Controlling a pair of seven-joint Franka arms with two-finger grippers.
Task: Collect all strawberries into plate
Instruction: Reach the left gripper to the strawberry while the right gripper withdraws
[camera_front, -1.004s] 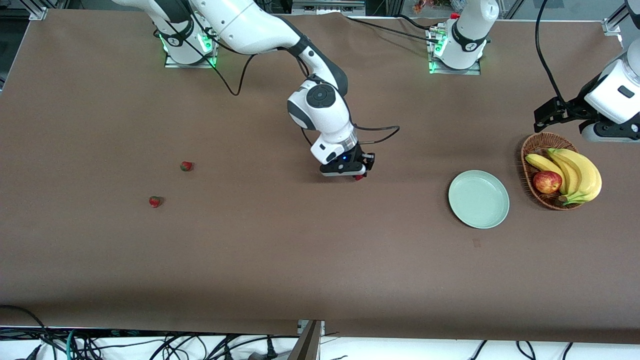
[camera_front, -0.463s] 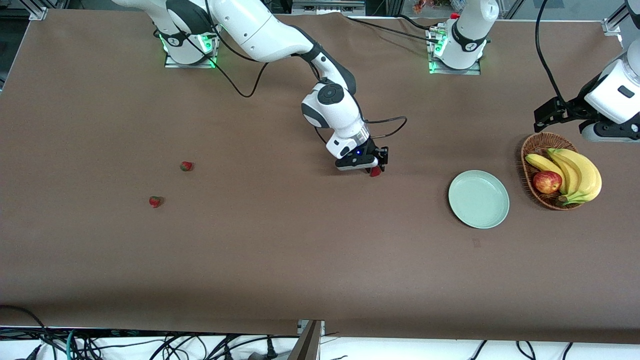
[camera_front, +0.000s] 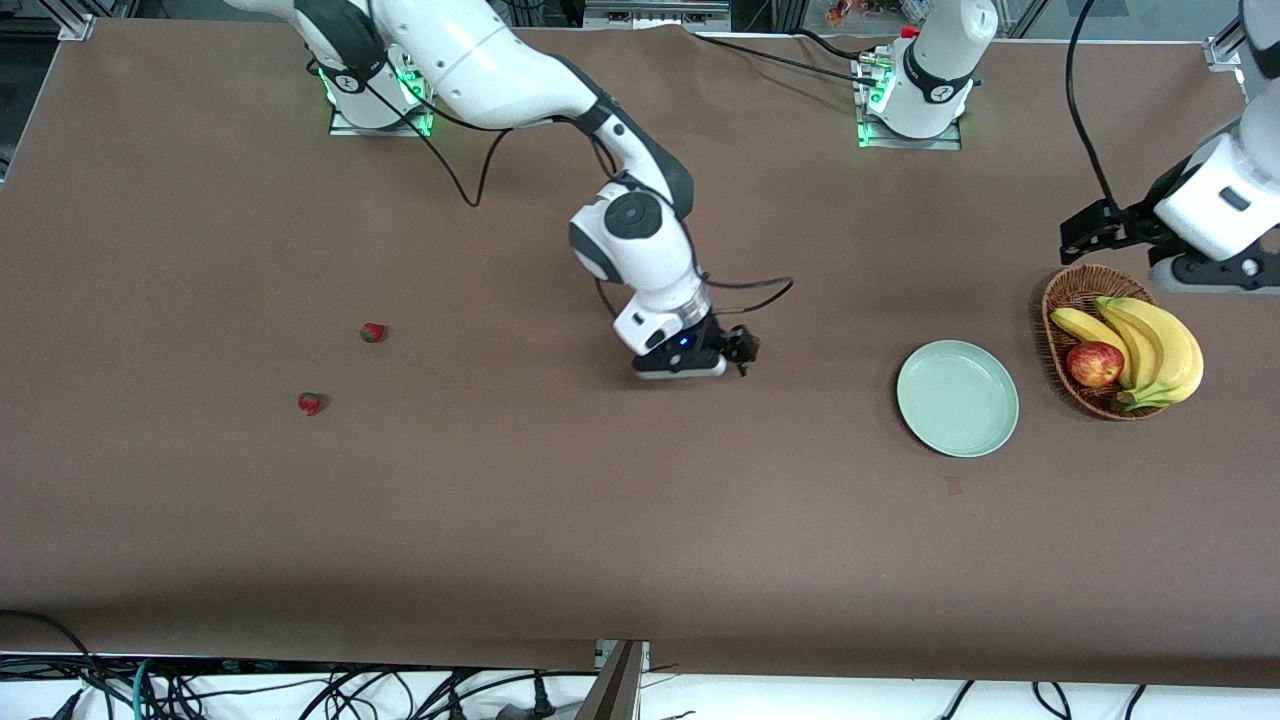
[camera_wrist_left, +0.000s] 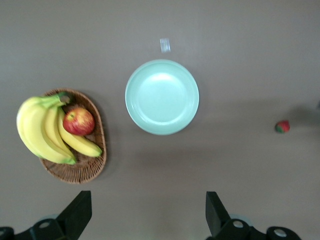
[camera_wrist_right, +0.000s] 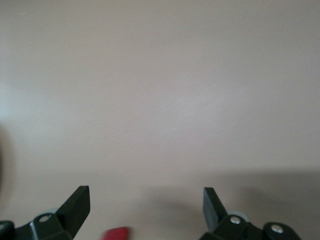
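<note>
Right end effector (camera_wrist_right: 145, 192), fingers spread over mid-surface (camera_front: 500, 500), strawberry (camera_wrist_right: 116, 233) seemingly loose beneath: I'd draw back, leave it for the left one to carry to plate (camera_front: 957, 398); left end effector (camera_wrist_left: 147, 200) waits spread beside basket (camera_front: 1075, 290)

Right pincer (camera_front: 745, 352) gapes mid-table; left pincer (camera_wrist_left: 145, 212) hangs high, fingers spread.

I see a plain brown table (camera_front: 600, 520) | pale mint-green plate (camera_front: 957, 398) | red strawberries (camera_front: 372, 332) with green caps | brown woven wicker basket (camera_front: 1075, 290) | yellow bananas (camera_front: 1160, 345) | red-yellow apple (camera_front: 1094, 364) | white arms, black grippers (camera_front: 742, 350)
</note>
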